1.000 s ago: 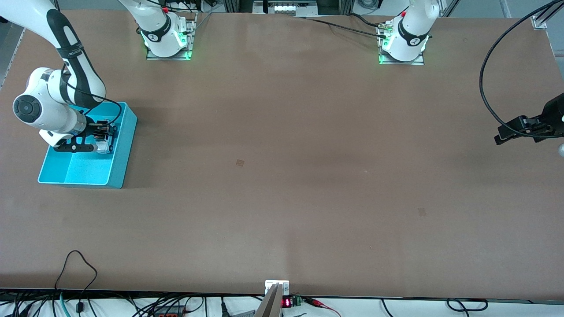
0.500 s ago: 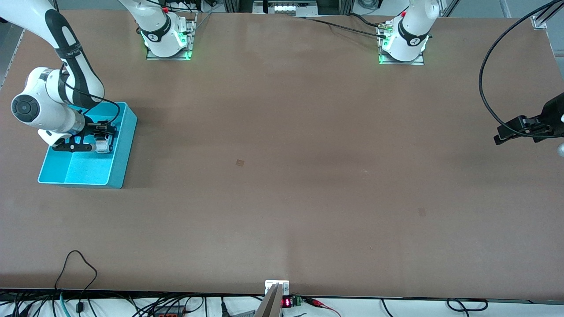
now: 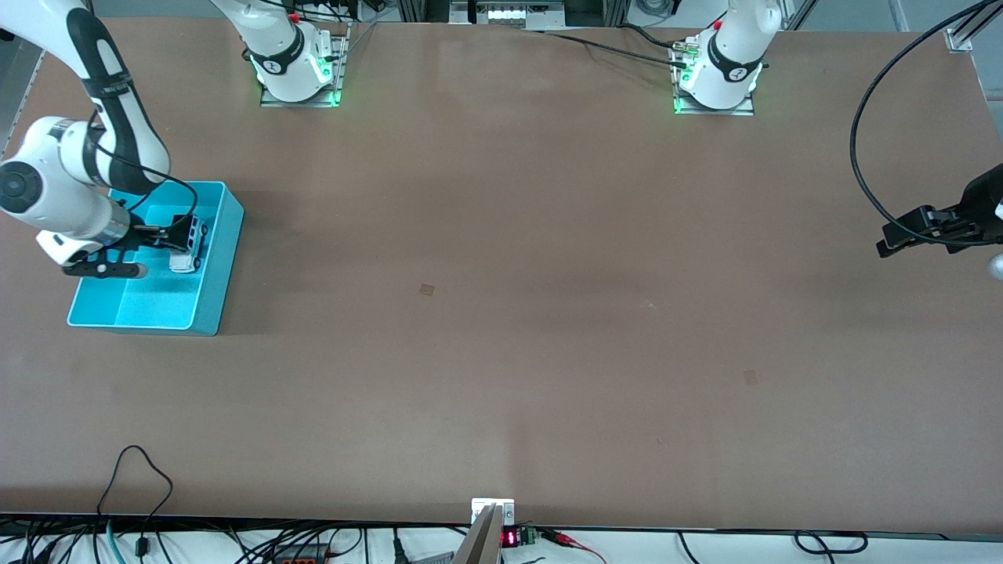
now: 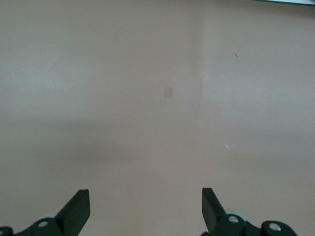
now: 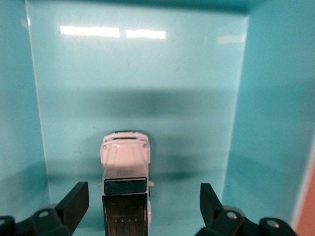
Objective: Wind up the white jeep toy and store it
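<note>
Middle left of the front frame: we see white jeep toy (image 3: 186, 249) in turquoise bin (image 3: 211, 286), right gripper (image 5: 142, 206) fingers spread above it; left gripper (image 4: 145, 209) waits, fingers apart.

**Jeep in the bin at the right arm's end of the bench**

The white jeep toy (image 3: 186, 249) (image 5: 125, 169) lies inside the bin (image 3: 211, 301) (image 5: 256, 98), on its floor, close to the wall that faces the middle of the bench (image 3: 501, 313). The bin stands at the right arm's end. The right pincer (image 3: 161, 247) (image 5: 140, 204) hangs over the bin, fingers spread to either side of the jeep. The left pincer (image 3: 901, 236) (image 4: 145, 206) waits over bare bench at the left arm's end, fingers apart.
</note>
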You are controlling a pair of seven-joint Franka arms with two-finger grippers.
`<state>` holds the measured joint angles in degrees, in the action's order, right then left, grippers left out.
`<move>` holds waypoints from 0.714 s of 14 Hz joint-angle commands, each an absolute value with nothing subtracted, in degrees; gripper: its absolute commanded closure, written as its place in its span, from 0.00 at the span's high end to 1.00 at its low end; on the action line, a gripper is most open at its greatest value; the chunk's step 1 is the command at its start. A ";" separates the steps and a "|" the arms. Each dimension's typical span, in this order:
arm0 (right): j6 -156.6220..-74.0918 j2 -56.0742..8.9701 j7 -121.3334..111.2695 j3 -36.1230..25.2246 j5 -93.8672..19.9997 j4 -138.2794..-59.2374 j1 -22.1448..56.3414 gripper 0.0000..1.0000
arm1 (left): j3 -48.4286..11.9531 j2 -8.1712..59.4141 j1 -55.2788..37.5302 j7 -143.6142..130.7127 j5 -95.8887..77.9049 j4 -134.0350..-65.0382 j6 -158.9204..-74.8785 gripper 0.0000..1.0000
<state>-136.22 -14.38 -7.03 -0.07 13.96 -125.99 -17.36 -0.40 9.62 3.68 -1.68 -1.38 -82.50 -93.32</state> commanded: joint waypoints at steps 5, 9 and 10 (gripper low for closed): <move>-120.08 -10.64 -6.77 2.81 12.93 -114.01 -17.58 1.00 | -0.26 9.32 3.52 -1.23 -2.46 -82.62 -93.69 1.00; -112.61 -7.21 -6.94 3.07 10.28 -109.18 -16.09 1.00 | -0.35 9.32 3.52 -1.32 -2.46 -82.53 -93.69 1.00; -110.15 -6.51 -6.86 4.29 10.11 -107.42 -15.82 1.00 | -0.35 9.32 3.52 -1.32 -2.46 -82.53 -93.69 1.00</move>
